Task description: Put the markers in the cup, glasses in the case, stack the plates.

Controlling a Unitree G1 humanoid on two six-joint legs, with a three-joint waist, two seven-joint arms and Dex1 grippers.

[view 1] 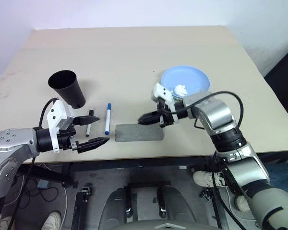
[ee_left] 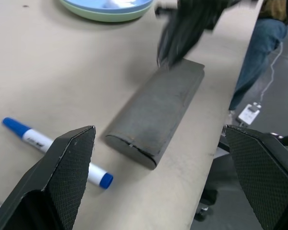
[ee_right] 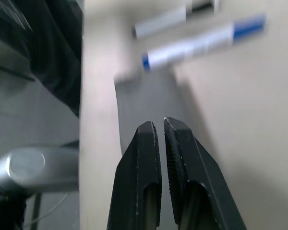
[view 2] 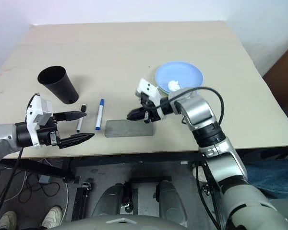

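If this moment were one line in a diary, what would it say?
left gripper: open, near markers | right gripper: shut, empty, over closed case | plates: stacked | cup: upright

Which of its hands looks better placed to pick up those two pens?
Probably the left hand: it is open, right beside the markers and near the cup. The right hand is shut, above the case.

Bright, even light with soft shadows; right wrist view motion-blurred
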